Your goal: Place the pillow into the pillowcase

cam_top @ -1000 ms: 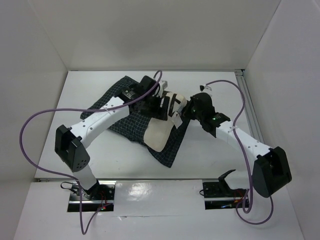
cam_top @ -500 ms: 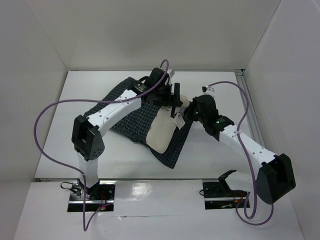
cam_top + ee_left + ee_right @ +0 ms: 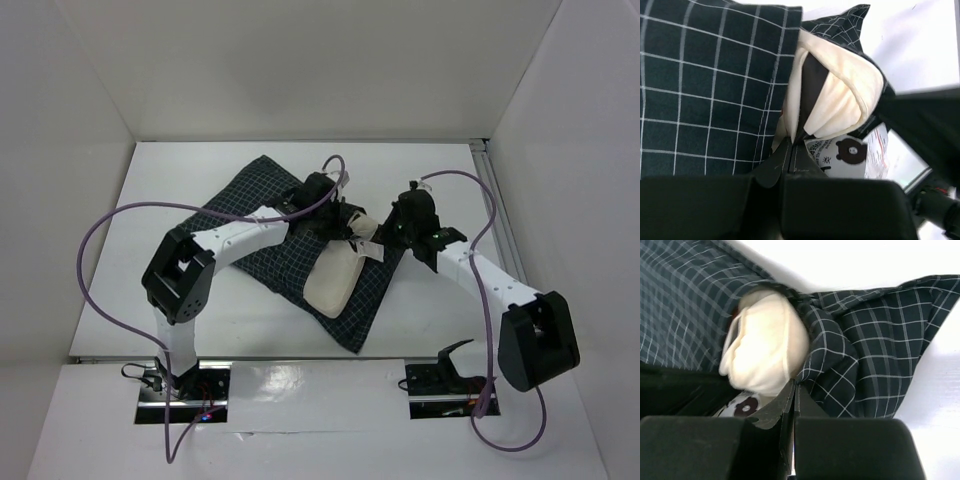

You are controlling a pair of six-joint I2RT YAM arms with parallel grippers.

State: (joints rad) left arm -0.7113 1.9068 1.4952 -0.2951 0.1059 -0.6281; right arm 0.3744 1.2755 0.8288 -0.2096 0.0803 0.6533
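**Overhead view.**
- The pillowcase (image 3: 250, 215) is spread flat across the middle of the table (image 3: 180, 170), set cornerwise.
- The pillow (image 3: 335, 282) lies on top of it, right of centre. Its long axis runs near to far, with the far end leaning a little right. Most of the cream body is uncovered, and only the far end meets the cloth's mouth.
- The left gripper (image 3: 345, 218) and right gripper (image 3: 392, 228) are both at that far end, one on either side.

**Left wrist view.**
- The fingers are pressed together at the seam where the checked hem meets the pillow's corner. Whether cloth is caught between them I cannot tell.
- The cream end bulges out of the dark opening.
- A printed label (image 3: 850, 152) shows just beside the fingertips.

**Right wrist view.**
- The fingers are together, and folds of check gather towards the tips. They appear to be nipping the pillowcase hem.
- The rounded pillow end sits just to the left, half hooded by cloth.

**Step in hand, by my judgement.** The job now is to draw the mouth over the pillow.
- Both hems should be pulled towards the near edge, along the pillow's long axis.
- The two sides should move evenly so the cushion does not skew or bunch at one corner.
- Only cloth should be pinched, never the filling, or the pillow will drag along with the case.
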